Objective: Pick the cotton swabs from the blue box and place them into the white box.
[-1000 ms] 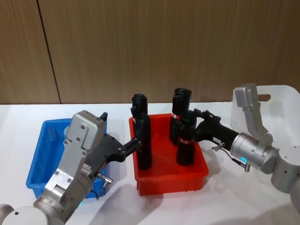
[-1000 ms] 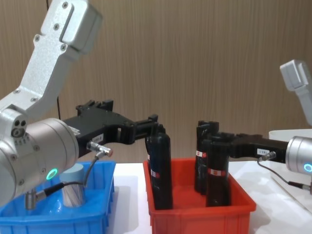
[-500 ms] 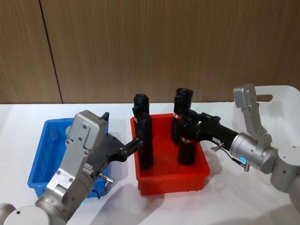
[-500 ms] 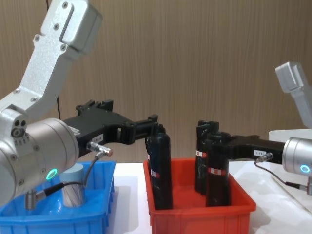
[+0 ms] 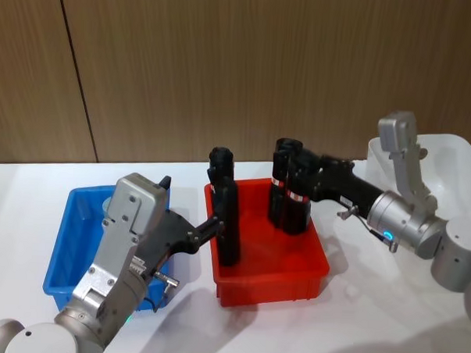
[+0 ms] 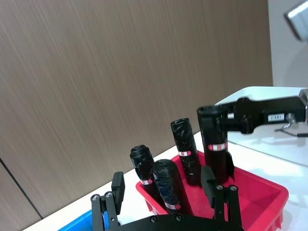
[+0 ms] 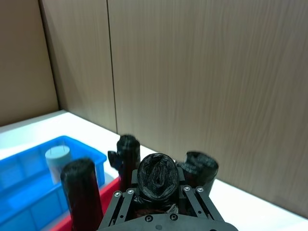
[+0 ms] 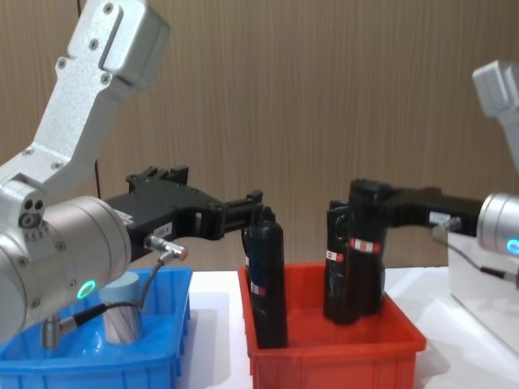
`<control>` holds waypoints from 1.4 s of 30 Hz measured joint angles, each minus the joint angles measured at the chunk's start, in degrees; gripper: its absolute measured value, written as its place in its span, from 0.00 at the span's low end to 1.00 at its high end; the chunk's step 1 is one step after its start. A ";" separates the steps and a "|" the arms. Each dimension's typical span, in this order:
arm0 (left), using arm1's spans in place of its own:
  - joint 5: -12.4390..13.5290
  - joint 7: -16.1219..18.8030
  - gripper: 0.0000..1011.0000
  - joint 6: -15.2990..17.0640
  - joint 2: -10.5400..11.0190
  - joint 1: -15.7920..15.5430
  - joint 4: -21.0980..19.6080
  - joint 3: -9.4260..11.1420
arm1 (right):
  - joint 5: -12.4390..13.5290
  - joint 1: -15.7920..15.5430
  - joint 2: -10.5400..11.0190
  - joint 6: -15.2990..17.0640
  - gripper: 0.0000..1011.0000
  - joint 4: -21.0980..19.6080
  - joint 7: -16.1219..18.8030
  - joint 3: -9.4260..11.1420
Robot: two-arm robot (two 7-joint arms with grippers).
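Although the task concerns the cotton swabs (image 8: pixel 120 318), the right gripper (image 5: pixel 304 179) has its jaws clamped on a tall black cylinder (image 8: pixel 366 243), which hangs from them lifted above the floor of the red bin (image 5: pixel 309 275). The left gripper (image 5: pixel 216 224) has its jaws spread wide, with another black cylinder (image 5: pixel 224 215) standing between them, untouched as far as can be told. The swab jar sits behind and below those left jaws, upright in the blue box (image 5: pixel 60 251), which rests on the tabletop (image 5: pixel 354 330). The white box (image 5: pixel 455 155) lies behind the right jaws, beyond the arm.

The jar looks light and rigid (clear plastic, likely slick), so a modest squeeze across its straight wall below the grey-blue lid seems best. Gripping the lid alone risks popping it off.
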 joint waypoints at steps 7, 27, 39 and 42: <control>0.00 0.00 0.99 0.00 0.00 0.00 0.00 0.00 | 0.45 -5.63 2.07 5.03 0.35 -13.95 -4.68 0.80; 0.00 0.00 0.99 0.00 0.00 0.00 0.00 0.00 | 0.36 -14.19 5.62 15.11 0.35 -35.44 -20.61 3.07; 0.00 0.00 0.99 0.00 0.00 0.00 0.00 0.00 | -0.76 -15.41 7.05 19.20 0.35 -38.93 -28.88 4.97; 0.00 0.00 0.99 0.00 0.00 0.00 0.00 0.00 | -1.02 -15.44 7.36 20.18 0.35 -39.11 -31.06 5.48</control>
